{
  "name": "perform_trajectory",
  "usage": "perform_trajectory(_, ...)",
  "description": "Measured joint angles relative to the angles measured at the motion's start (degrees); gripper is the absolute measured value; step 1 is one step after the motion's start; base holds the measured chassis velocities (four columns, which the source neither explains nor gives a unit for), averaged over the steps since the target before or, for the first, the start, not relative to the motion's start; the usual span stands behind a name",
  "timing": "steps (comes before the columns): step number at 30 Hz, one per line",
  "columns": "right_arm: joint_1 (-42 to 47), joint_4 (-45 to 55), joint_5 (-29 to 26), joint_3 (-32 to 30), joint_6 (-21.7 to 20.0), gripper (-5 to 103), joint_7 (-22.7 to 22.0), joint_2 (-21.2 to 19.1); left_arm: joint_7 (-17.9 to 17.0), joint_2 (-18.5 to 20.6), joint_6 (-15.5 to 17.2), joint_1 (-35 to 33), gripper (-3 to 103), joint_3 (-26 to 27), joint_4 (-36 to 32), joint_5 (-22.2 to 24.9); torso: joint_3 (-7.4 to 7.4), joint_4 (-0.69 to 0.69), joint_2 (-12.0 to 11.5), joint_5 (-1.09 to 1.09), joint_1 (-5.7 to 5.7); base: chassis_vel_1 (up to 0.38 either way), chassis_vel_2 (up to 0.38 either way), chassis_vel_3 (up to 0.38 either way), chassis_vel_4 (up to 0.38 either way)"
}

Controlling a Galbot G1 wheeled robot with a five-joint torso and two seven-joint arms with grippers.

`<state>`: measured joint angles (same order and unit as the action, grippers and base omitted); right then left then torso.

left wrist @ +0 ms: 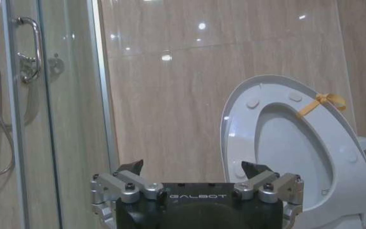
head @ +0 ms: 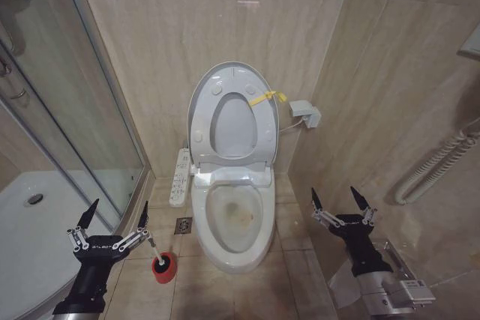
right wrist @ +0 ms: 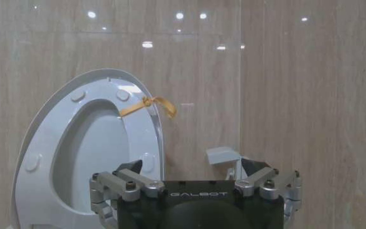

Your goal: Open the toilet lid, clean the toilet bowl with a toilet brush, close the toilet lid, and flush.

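Observation:
The toilet lid stands raised against the back wall, showing through the opening of the raised seat ring. A yellow ribbon is tied at its edge. Below, the toilet bowl lies exposed with a brownish stain inside. The toilet brush stands in a red holder cup on the floor left of the bowl. My left gripper hangs open just left of the brush handle, holding nothing. My right gripper is open to the right of the bowl. The lid rises beyond the left gripper, and the lid beyond the right gripper.
A glass shower cabin with its white tray closes off the left. A white control panel sits beside the toilet, above a floor drain. A small wall box and a white ribbed hose are on the right wall.

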<state>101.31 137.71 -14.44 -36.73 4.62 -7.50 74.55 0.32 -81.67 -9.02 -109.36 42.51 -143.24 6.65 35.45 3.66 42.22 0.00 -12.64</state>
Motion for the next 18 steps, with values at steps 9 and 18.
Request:
perform_trajectory(9, 0.0, 0.0, 0.0, 0.0, 0.0, 100, 0.0, 0.0, 0.0, 0.0, 0.0, 0.0, 100, 0.0, 0.0, 0.0, 0.0, 0.0, 0.0, 0.0, 0.0, 0.0, 0.0, 0.0, 0.0)
perform_trajectory(18, 0.0, 0.0, 0.0, 0.0, 0.0, 100, 0.0, 0.0, 0.0, 0.0, 0.0, 0.0, 100, 0.0, 0.0, 0.0, 0.0, 0.0, 0.0, 0.0, 0.0, 0.0, 0.0, 0.0, 0.0)
